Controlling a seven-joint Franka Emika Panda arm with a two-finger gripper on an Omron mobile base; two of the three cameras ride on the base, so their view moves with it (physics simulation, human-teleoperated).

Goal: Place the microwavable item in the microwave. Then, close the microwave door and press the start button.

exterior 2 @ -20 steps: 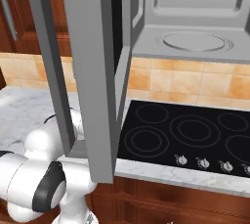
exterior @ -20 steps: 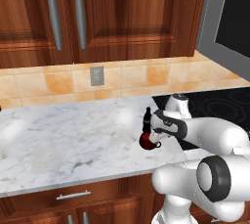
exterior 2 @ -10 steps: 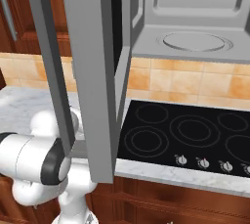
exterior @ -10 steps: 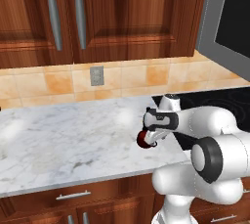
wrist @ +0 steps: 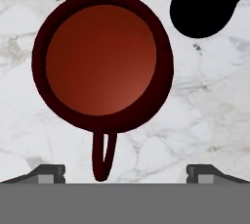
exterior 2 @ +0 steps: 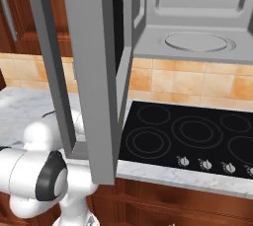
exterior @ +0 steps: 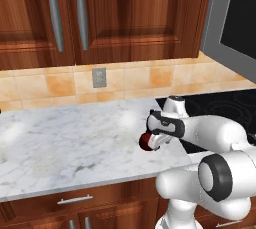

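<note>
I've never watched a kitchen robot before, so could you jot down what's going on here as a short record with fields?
mug: dark red mug, upright on the marble counter, handle toward the gripper
gripper: gripper open, above the mug, not gripping it
bottle: black bottle beside the mug
microwave: microwave above the cooktop, turntable bare
door: microwave door swung open
task stage: mug not yet picked up

The dark red mug [wrist: 102,61] is standing upright on the counter [exterior: 75,138]; the microwave [exterior 2: 197,18] is hanging open, its door [exterior 2: 94,72] swung wide.
</note>
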